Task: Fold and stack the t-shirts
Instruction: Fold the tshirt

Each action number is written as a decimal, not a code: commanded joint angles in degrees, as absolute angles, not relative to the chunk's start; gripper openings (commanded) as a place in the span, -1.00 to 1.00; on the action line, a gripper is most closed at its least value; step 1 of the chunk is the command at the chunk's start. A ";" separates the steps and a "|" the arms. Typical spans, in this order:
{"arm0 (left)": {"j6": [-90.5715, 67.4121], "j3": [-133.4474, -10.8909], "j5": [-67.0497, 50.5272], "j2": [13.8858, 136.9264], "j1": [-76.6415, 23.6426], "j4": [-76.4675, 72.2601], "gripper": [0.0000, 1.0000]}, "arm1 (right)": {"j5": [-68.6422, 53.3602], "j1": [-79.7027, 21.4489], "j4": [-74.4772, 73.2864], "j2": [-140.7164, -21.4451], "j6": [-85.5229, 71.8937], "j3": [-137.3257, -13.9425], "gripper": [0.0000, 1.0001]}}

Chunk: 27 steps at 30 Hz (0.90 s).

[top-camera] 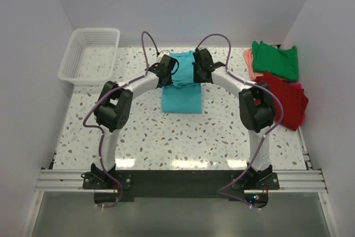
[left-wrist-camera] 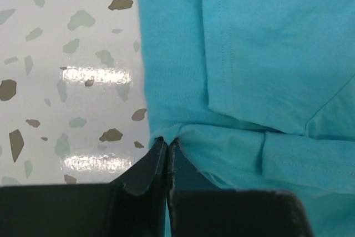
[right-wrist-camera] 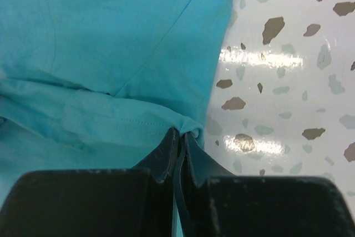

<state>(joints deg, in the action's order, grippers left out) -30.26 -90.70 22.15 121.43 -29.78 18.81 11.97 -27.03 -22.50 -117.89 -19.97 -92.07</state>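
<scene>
The turquoise t-shirt [top-camera: 181,97] lies partly folded on the speckled table [top-camera: 166,137], in the middle and toward the far side. It is pinched at both sides of its far part. The left gripper [left-wrist-camera: 167,144] is clamped tight on a small bunch of cloth at the shirt's left edge, and the right gripper [right-wrist-camera: 180,135] is clamped the same way on its right edge. Well apart at the table's right edge, a green t-shirt [top-camera: 275,59] lies over a salmon-pink t-shirt [top-camera: 249,62] with a red t-shirt [top-camera: 285,101] just nearer, and a white lattice basket [top-camera: 89,54] sits in the far left corner.
</scene>
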 commanded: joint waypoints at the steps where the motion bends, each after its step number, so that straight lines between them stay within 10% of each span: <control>1: -27.77 -96.84 22.06 124.36 -28.92 19.07 -0.96 | 11.86 -25.84 -23.02 -120.66 -18.90 -98.25 -0.68; 2: -27.95 -97.29 22.58 124.97 -28.83 19.77 -0.83 | 12.13 -25.75 -22.85 -120.76 -18.98 -98.70 -0.34; 8: -29.27 -95.81 29.09 121.91 -27.95 16.45 -0.02 | 13.53 -25.31 -20.04 -119.88 -19.86 -99.31 -0.04; 27: -24.34 -91.41 13.10 114.35 -27.77 24.26 -0.19 | 6.68 -27.85 -24.25 -110.13 -18.46 -88.07 -0.09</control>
